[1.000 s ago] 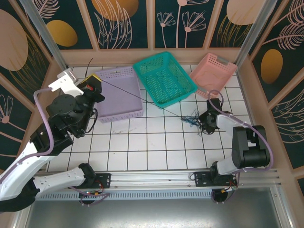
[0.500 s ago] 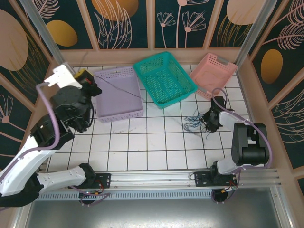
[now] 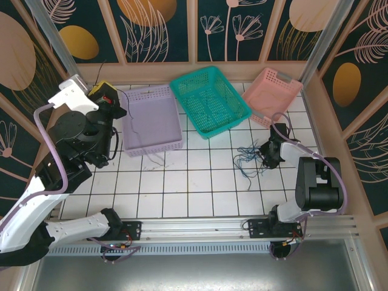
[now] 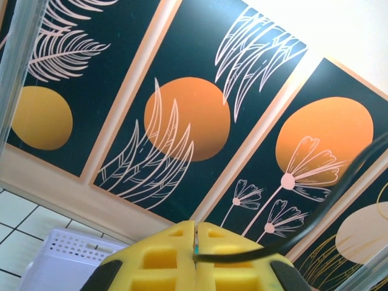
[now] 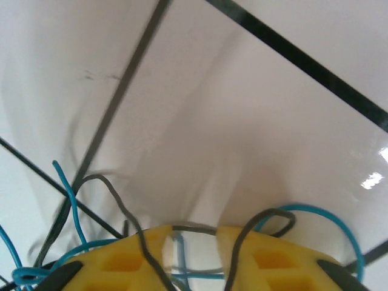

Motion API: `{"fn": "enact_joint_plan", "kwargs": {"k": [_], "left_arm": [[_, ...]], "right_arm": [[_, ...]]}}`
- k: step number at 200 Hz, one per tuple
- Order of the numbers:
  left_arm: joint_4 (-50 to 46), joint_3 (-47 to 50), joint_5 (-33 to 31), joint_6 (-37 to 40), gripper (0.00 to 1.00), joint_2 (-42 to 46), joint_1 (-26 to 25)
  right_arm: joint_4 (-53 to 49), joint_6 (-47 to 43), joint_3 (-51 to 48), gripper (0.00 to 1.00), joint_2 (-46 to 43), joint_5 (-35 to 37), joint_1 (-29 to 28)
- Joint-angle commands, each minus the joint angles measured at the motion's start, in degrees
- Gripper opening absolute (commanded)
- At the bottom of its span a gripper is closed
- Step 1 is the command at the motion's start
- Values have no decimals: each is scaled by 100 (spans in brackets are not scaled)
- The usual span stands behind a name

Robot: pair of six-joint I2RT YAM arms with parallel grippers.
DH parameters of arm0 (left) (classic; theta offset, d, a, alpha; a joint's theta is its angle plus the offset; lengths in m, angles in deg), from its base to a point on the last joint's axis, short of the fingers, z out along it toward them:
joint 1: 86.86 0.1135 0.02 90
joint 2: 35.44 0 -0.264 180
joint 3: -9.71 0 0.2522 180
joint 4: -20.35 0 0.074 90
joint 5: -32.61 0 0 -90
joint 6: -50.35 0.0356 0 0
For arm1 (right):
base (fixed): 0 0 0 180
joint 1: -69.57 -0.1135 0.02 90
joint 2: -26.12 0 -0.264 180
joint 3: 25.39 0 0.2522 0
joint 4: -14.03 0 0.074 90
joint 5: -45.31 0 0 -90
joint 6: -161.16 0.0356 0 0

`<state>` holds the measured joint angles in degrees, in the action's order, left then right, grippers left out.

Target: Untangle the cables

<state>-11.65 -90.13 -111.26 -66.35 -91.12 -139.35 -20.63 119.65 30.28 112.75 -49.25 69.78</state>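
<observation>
Slack now, the black cable (image 4: 351, 177) has come free and trails over the lavender basket (image 3: 154, 145) from the clamped left hand (image 4: 195, 239); the right hand (image 5: 194, 236) opens among the blue cable's loops on the table (image 3: 200, 182).

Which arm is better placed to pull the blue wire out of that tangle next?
Right, probably. The right gripper sits at the blue cable, loops curling by it; the left gripper is far off, shut on the black cable.
</observation>
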Motion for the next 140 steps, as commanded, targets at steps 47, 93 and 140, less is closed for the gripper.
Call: {"fn": "enact_joint_plan", "kwargs": {"k": [47,93,140], "left_arm": [[160,74,1410,50,0,-80,10],[145,285,2234,-170,0,-234,5],[381,357,3371,-216,0,-692,12]], "right_arm": [[-723,-437,525,60,-1024,712,-341],[-1323,-575,1246,63,-1821,1078,-1139],[-319,-1143,1347,63,-2825,53,-1853]]}}
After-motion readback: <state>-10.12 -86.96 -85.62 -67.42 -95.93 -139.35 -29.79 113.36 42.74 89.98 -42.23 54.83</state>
